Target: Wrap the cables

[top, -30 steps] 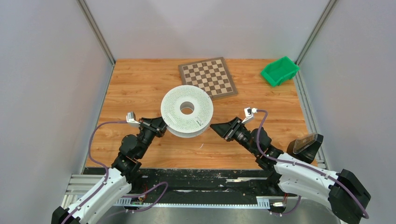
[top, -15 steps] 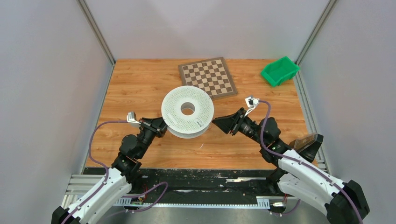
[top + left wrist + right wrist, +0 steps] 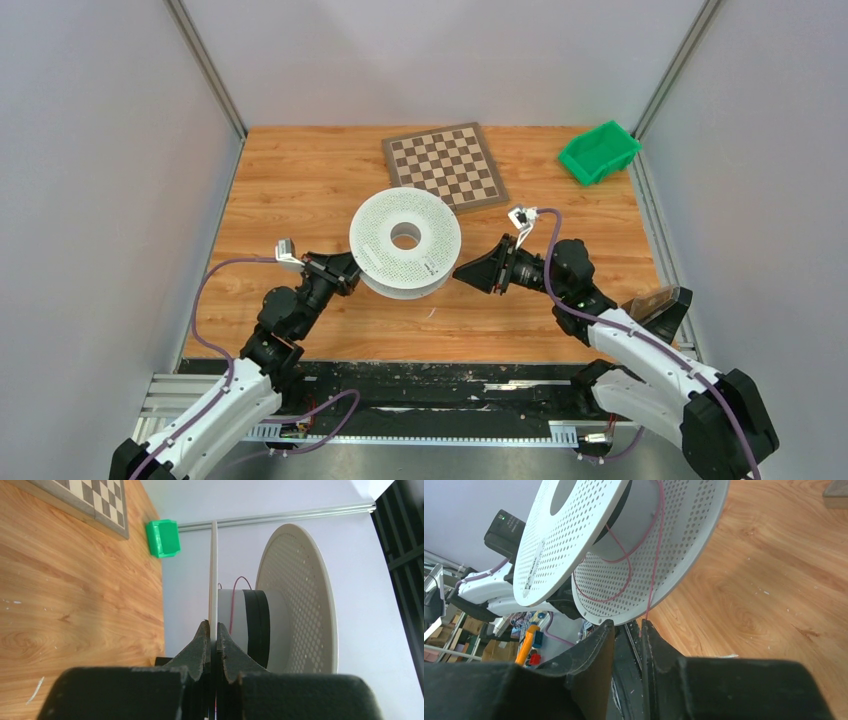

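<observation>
Right gripper (image 3: 628, 625), slightly parted around the red wire (image 3: 652, 565) (wrist view only), is nearing the spool (image 3: 380, 246) the left gripper (image 3: 213, 630) is clamping.

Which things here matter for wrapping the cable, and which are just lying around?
In use: spool, red cable, left gripper clamping the spool's flange, right gripper at the cable.
Lying about: chessboard, green bin.

Right arm (image 3: 600, 325) swung inward, wrist raised and levelled; spool (image 3: 405, 240) shifted slightly right.
</observation>
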